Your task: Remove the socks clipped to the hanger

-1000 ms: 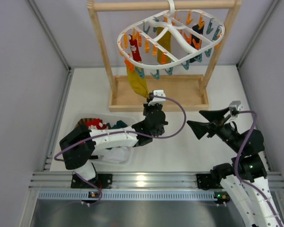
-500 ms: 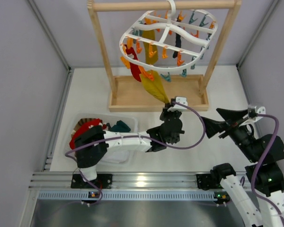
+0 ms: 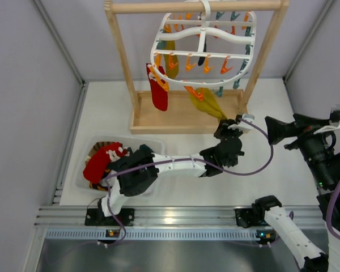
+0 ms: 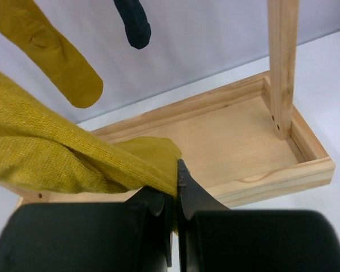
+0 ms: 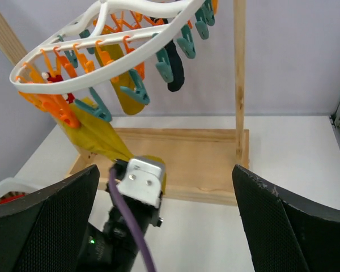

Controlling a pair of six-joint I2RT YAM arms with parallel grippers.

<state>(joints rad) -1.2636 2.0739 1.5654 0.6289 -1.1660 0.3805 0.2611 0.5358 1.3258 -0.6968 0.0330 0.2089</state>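
Note:
The white oval hanger (image 3: 199, 55) hangs by its centre hook from the wooden rack's top bar, with orange and teal clips dangling. A red sock (image 3: 158, 90), another mustard sock (image 3: 171, 62) and a dark sock (image 3: 202, 58) hang from it. My left gripper (image 3: 225, 126) is shut on the toe of a mustard yellow sock (image 3: 207, 102) that is still held by an orange clip and stretched taut; the left wrist view shows the fabric (image 4: 73, 158) pinched between the jaws. My right gripper (image 3: 283, 131) is open and empty, to the right of the rack; it faces the hanger (image 5: 96, 68).
The light wooden rack (image 3: 184, 119) has a tray base and two uprights. A clear bin (image 3: 88, 153) at the left holds a red sock (image 3: 101, 162) and other fabric. Grey walls close in on both sides and the back.
My left gripper has pulled the mustard sock rightward along the rack's front. The hanger has swung and turned with it. My right arm has drawn back to the right.

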